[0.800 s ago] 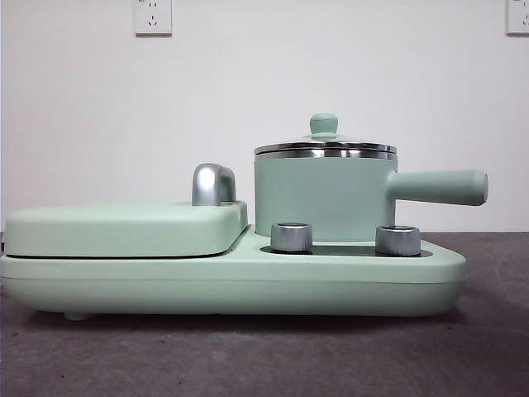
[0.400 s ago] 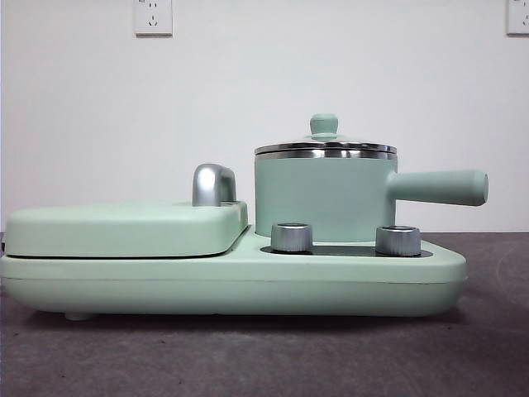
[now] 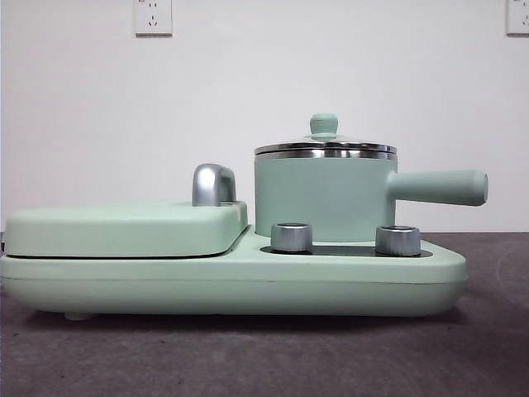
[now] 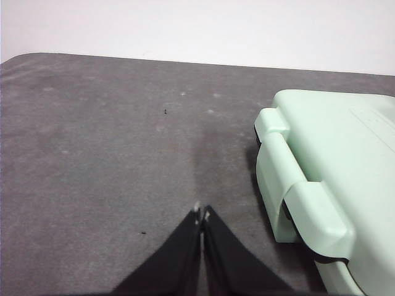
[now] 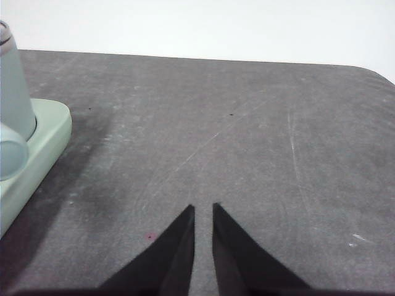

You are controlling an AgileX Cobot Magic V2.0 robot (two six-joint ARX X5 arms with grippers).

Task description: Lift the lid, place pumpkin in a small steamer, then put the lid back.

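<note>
On wide mint-green base (image 3: 231,281) – small steamer (image 3: 322,198) upright, lid (image 3: 325,147) seated on its rim, long handle pointing sideways. Two steel knobs (image 3: 291,236) in front of pot, flat rectangular cover (image 3: 124,227) beside it with chrome handle (image 3: 212,184). Pumpkin not visible in any view. No readable writing (two wall sockets (image 3: 153,16) above). Left gripper (image 4: 201,213) pressed together, empty, over grey table (image 4: 92,154) near cover's hinge end – right gripper (image 5: 202,209) narrowly parted, empty, beside base corner.

One mint-green steamer pot (image 3: 324,197), one steel-rimmed glass lid (image 3: 325,147), one flat mint-green rectangular cover (image 3: 124,228), two steel knobs (image 3: 292,236), two white wall sockets (image 3: 153,16).
</note>
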